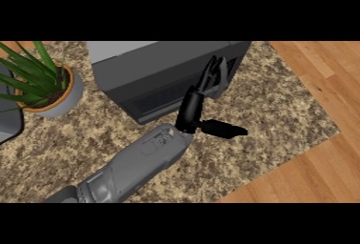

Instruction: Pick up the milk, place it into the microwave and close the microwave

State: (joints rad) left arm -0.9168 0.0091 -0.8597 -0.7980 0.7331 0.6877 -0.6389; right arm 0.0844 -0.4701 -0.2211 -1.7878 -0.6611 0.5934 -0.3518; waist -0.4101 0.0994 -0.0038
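The grey forearm lies nearest the camera. It is seen entering from the lower left edge and is slanted up towards the middle of the head view. At its end the black left hand is held upright. Its fingers are stretched straight and kept close together, and its thumb is splayed out to the right, so the hand is released and nothing is grasped. The fingertips are laid against the front face of the dark grey box-shaped microwave, near that face's right end; whether they press on it cannot be told.

The microwave is set on the speckled beige-and-brown stone counter at the top centre of the view, and a lighter grey top panel is shown at its upper left. The milk cannot be made out anywhere; whether it is inside the microwave cannot be told.

To the left of the microwave, and apart from it, a green spiky-leaved plant in a round grey pot with an orange rim is placed on the counter. At the far left edge part of a dark grey object is cut off by the frame. Light brown wooden floor planks are seen beyond the counter's right edge.
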